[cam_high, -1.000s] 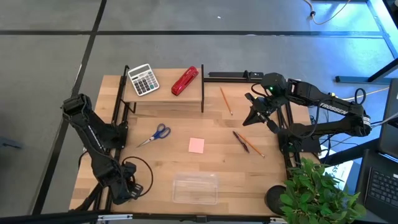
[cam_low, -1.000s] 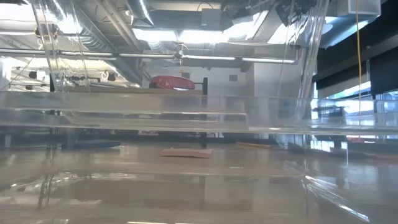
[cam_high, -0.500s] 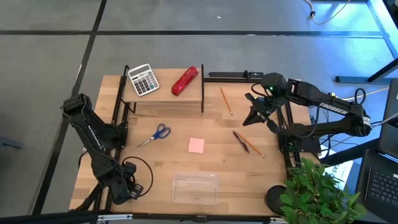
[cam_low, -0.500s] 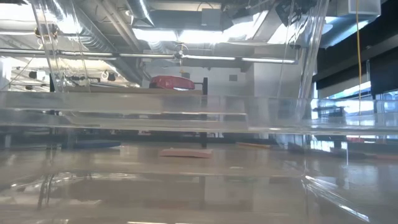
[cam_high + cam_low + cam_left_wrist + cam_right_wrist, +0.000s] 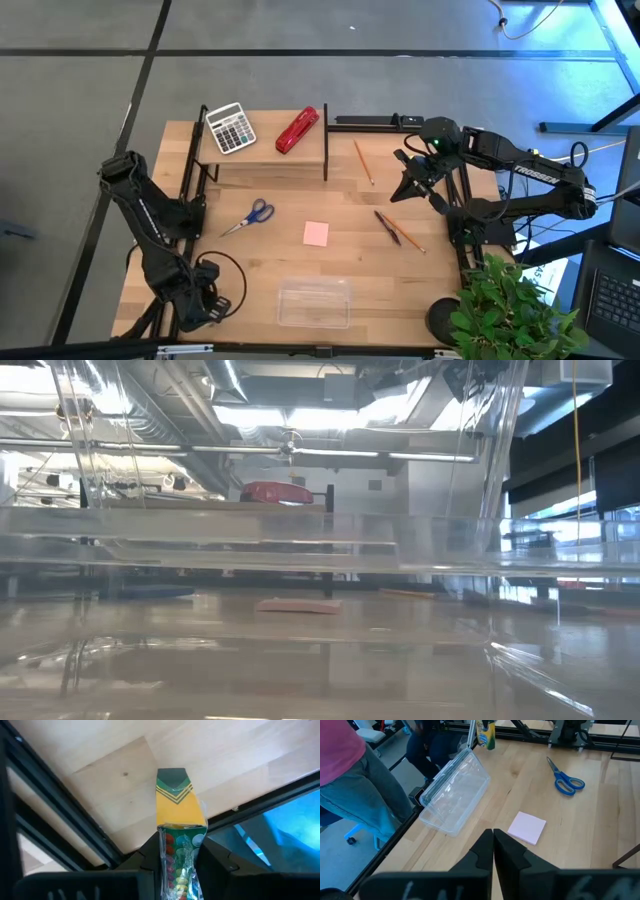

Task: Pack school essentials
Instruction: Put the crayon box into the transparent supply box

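My left gripper [image 5: 207, 303] hangs over the table's near left corner, shut on a small yellow-and-green pack [image 5: 176, 802] with a clear window of coloured pieces; this pack [image 5: 486, 735] also shows far off in the right wrist view. Flat on the wood lie blue-handled scissors [image 5: 250, 215], a pink sticky-note pad [image 5: 316, 233], one orange pencil [image 5: 363, 162], a second pencil [image 5: 405, 235] and a dark pen [image 5: 387, 227]. My right gripper [image 5: 408, 185] hovers shut at the far right, holding nothing. My left gripper pinches the pack's windowed end [image 5: 177, 847] between its two fingers [image 5: 150, 857]. The fingers point steeply down, along the pack's length. The yellow-and-green end [image 5: 172, 777] sticks out below the fingertips, clear of the table.
A clear plastic box [image 5: 314, 303] lies at the near edge, right of my left gripper. A low wooden shelf [image 5: 262, 150] at the far side carries a calculator [image 5: 230, 128] and a red stapler [image 5: 297, 130]. A person [image 5: 350, 780] stands beyond the near edge. A plant [image 5: 510, 310] fills the near right corner.
My left gripper has risen a little over the near left corner; nothing else has moved.
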